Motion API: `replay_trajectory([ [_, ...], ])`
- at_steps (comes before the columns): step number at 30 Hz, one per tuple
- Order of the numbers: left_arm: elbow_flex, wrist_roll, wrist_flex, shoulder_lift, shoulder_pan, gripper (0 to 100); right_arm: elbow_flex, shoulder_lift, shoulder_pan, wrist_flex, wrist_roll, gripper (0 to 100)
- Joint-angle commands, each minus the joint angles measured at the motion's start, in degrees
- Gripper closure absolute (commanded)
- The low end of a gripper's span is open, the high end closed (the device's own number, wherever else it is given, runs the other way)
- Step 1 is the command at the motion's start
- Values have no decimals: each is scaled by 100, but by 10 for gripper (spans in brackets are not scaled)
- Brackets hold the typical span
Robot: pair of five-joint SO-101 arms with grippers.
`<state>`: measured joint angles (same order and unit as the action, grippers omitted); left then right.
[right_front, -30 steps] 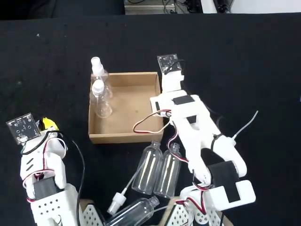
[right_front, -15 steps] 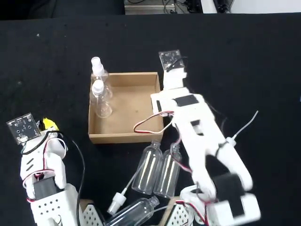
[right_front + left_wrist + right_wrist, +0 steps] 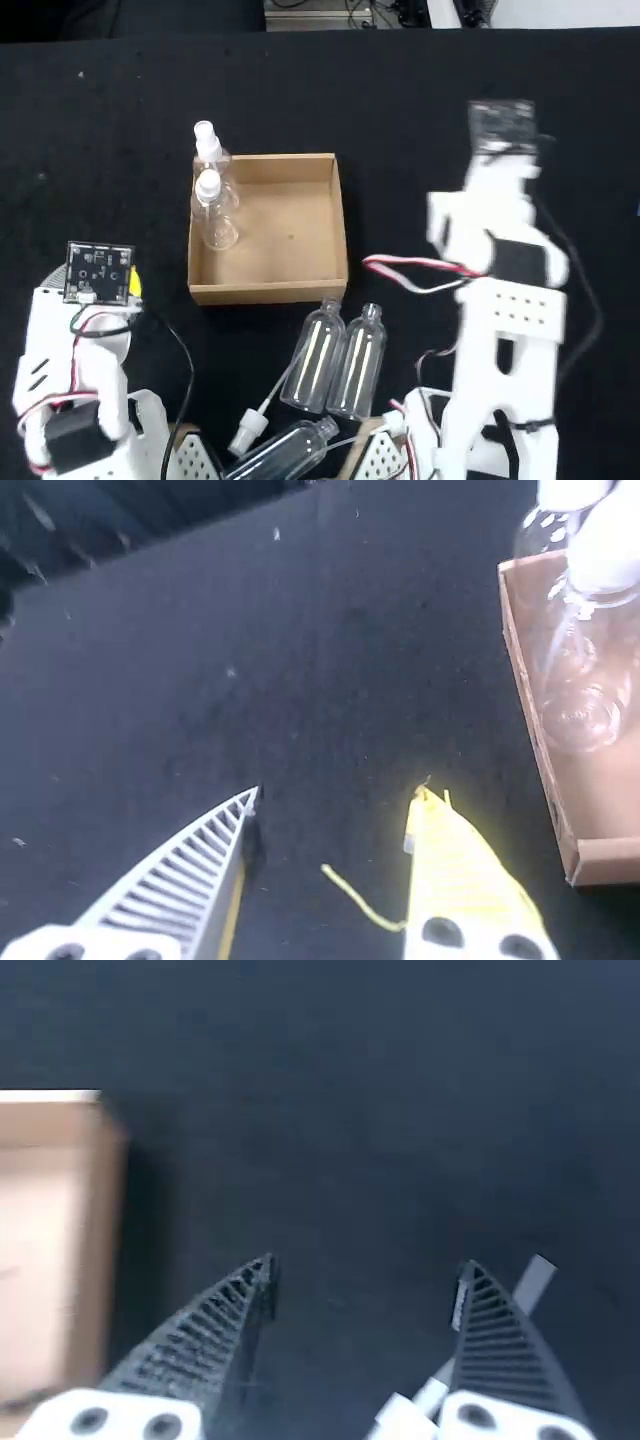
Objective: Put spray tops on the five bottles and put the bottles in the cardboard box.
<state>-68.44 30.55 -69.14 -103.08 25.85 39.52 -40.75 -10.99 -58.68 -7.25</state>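
Nearest the arm bases, a clear plastic bottle with no top (image 3: pixel 285 450) lies on its side on the black cloth worktop (image 3: pixel 120 150). Just beside its neck lies a loose white spray top with a thin tube (image 3: pixel 250 432). A little farther out, a second clear uncapped bottle (image 3: pixel 318 355) and a third clear uncapped bottle (image 3: pixel 357 362) lie side by side, necks toward the open brown cardboard box (image 3: pixel 265 292).

Inside the box, against the wall on the left arm's side, stands a clear bottle fitted with a white spray top (image 3: pixel 215 215). Another capped clear bottle (image 3: pixel 210 150) stands at the far corner; I cannot tell whether it is inside the wall or just outside. By my reckoning two of five bottles are topped and at least one is boxed, so three cappings and most of the boxing remain.

The left arm (image 3: pixel 70 380) sits folded close to its base. Its left gripper (image 3: pixel 335 795) looks over bare cloth toward the box, with its white ribbed finger (image 3: pixel 190 890) and yellow finger (image 3: pixel 460 880) spread and nothing between them.

The right arm (image 3: pixel 505 300) reaches farther out, beyond the box's other side. The right gripper (image 3: pixel 367 1265) has its dark fingers (image 3: pixel 200 1340) parted and empty above the cloth, with a second white spray top and tube (image 3: pixel 532 1278) near one finger.
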Motion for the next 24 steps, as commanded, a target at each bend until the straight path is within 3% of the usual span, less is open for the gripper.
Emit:
replay_trajectory([
  [1,1147,334,-299,554,-75,781,-295,-251,-1160,-88,-193,740],
  [5,1938,387,-1029,1697,-778,781,-286,-251,-1705,-193,-193,740],
  [11,3363,343,-2426,3481,-2888,777,-277,-242,-2391,-193,-580,741],
  [17,3811,-721,-2585,4835,-4382,775,-224,101,-3015,-158,-1064,741],
  [24,3688,-791,-2787,5749,-6580,774,-637,1411,-3358,-158,-1512,741],
])
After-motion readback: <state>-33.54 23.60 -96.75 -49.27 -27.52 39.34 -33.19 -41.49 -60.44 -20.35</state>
